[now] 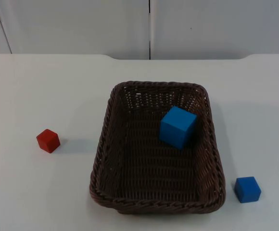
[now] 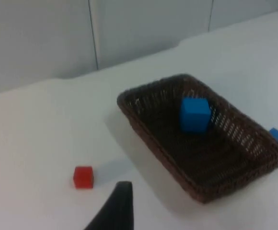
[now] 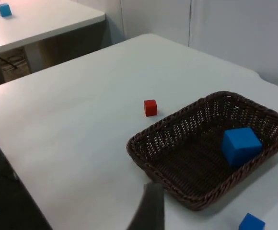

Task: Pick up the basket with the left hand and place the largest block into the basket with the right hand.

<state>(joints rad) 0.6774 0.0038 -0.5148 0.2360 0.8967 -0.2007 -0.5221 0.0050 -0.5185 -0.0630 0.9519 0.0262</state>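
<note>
A dark brown wicker basket (image 1: 99, 159) rests on the white table, middle right. The largest block, a blue cube (image 1: 178, 126), lies inside it, tilted against the right wall. It is also seen in the basket (image 2: 148, 139) as the blue cube (image 2: 195, 114) and in the basket (image 3: 144, 153) as the blue cube (image 3: 241, 145). My left gripper (image 2: 116, 211) hangs high above the table, left of the basket, holding nothing. My right gripper (image 3: 148, 211) hovers well back from the basket, also with nothing in it.
A small red block (image 1: 48, 140) sits left of the basket, and a small blue block (image 1: 247, 189) lies by its near right corner. The grey partition wall (image 1: 149, 24) ends the table. A second table (image 3: 43, 24) stands beyond the table's edge.
</note>
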